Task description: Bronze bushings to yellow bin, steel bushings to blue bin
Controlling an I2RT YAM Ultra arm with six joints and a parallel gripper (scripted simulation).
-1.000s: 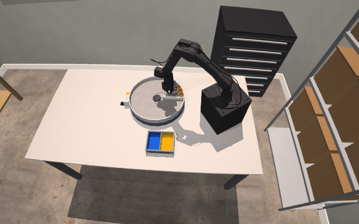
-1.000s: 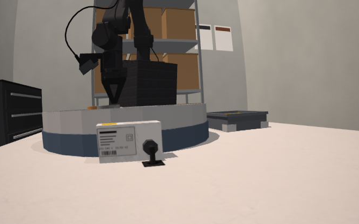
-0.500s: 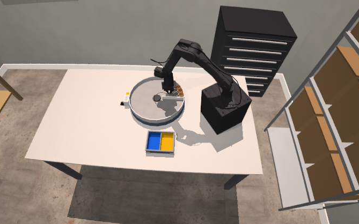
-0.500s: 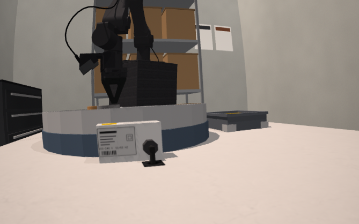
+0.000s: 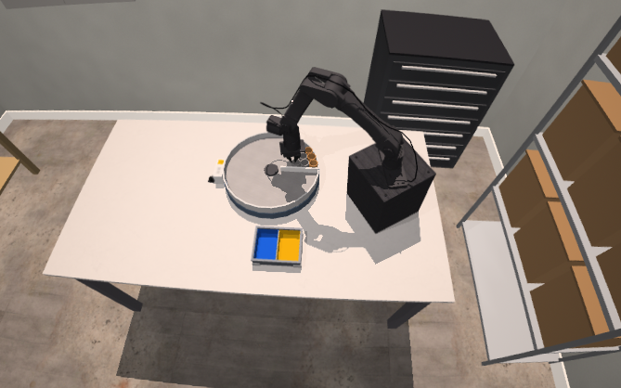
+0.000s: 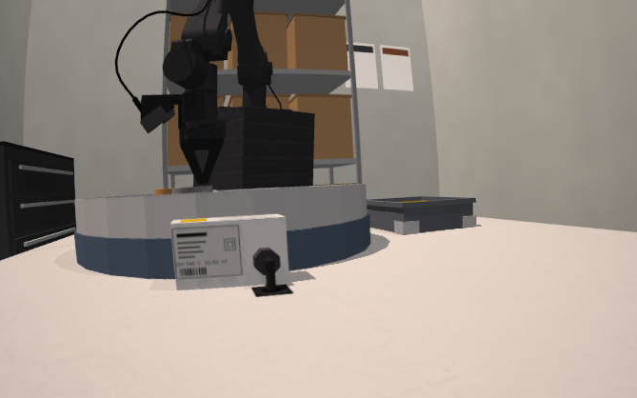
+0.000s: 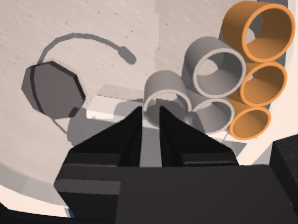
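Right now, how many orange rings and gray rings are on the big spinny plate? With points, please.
Orange-bronze round metal bushings (image 7: 233, 27): 3
Gray round steel bushings (image 7: 192, 62): 3
Total: 6 bushings on the round gray turntable (image 5: 250, 178) (image 6: 222, 212)

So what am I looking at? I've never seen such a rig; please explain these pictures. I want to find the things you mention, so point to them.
It's one black robot arm (image 5: 322, 86) (image 6: 204, 36) with a two-fingered gripper (image 5: 291, 160) (image 6: 203, 184) (image 7: 150, 113). One picture looks down from above, one across the table (image 5: 158, 192) (image 6: 409, 321), and one comes from the wrist. The round turntable (image 5: 272, 211) (image 6: 112, 212) (image 7: 22, 177) carries three bronze bushings (image 5: 308, 150) (image 6: 163, 190) (image 7: 235, 30) and three steel ones (image 5: 304, 161) (image 6: 202, 188) (image 7: 192, 52). Nearby sit blue (image 5: 266, 244) and yellow bins (image 5: 289, 245) (image 6: 411, 201). The fingers are slightly parted, gripping nothing.
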